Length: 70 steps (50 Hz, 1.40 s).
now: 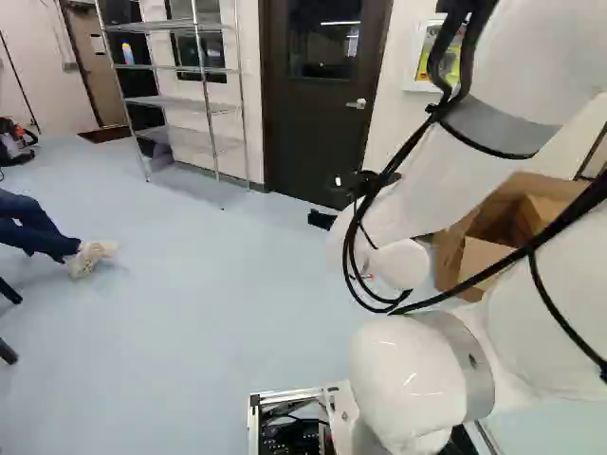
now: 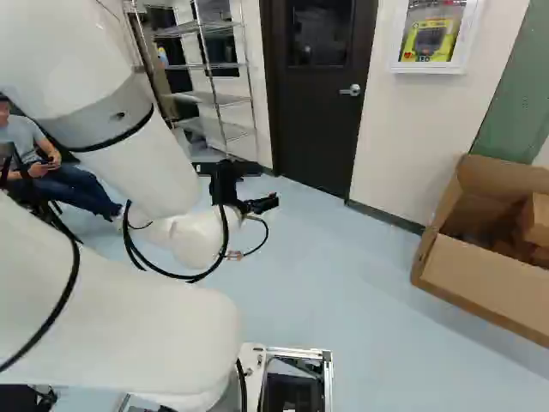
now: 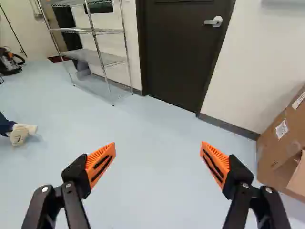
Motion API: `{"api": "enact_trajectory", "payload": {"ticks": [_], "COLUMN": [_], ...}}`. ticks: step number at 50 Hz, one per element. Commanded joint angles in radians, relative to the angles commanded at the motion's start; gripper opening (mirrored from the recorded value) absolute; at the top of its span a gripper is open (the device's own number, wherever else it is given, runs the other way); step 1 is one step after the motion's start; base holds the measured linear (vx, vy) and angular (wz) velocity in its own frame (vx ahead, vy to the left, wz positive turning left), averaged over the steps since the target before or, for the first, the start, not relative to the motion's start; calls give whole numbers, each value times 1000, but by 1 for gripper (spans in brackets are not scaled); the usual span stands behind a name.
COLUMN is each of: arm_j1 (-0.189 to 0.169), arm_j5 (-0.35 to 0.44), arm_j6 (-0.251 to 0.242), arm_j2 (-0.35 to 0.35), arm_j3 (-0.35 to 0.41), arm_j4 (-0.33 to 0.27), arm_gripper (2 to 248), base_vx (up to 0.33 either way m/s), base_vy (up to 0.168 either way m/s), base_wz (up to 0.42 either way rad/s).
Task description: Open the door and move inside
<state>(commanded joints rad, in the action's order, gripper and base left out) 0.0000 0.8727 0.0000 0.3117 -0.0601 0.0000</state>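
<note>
Pincer (image 2: 261, 204) is hanging wide open above the floor (image 3: 157, 171). Cardboard box (image 2: 480, 279) is sitting open on the right, holding smaller brown boxes (image 2: 538, 220); white wall cabinet (image 2: 429, 69) is holding a yellow device (image 2: 427, 41). Dark door (image 2: 314, 129) is standing closed, far side, left of cabinet.

Far: dark brown door (image 3: 176, 52), silvery handle (image 2: 352, 89), off-white wall (image 3: 252, 62), grey baseboard (image 3: 228, 127). Far left: silvery rack (image 3: 95, 57) with wire-grid shelving; black vacuum (image 3: 9, 65), orange-accented. Far right: white cabinet (image 2: 400, 39) around a bright yellow device (image 2: 423, 43); muted green panel (image 2: 519, 103). Right: tan-brown box (image 2: 489, 287), white labels (image 3: 281, 129) on one side. Throughout: pale blue floor (image 3: 152, 176), softly shaded. Near: white arm (image 1: 403, 370), ringed with grey bands (image 1: 498, 123) and crossed by black cables (image 1: 526, 250); black fingers (image 3: 75, 210), orange pads (image 3: 94, 159) finely ribbed along one edge, each marked with two parallel black bars.
</note>
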Motion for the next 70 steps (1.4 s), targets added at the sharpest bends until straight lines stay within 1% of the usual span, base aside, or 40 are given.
{"api": "enact_trajectory", "payload": {"ticks": [24, 56, 70], "arm_j1": [0, 0, 0], "arm_j5": [0, 0, 0], "arm_j6": [0, 0, 0], "arm_j2": [0, 0, 0], "arm_j3": [0, 0, 0], "arm_j4": [0, 0, 0], "arm_gripper": [247, 247, 247], "base_vx": [103, 169, 181], "base_vy": [-6, -1, 42], "base_wz": [-13, -17, -21]}}
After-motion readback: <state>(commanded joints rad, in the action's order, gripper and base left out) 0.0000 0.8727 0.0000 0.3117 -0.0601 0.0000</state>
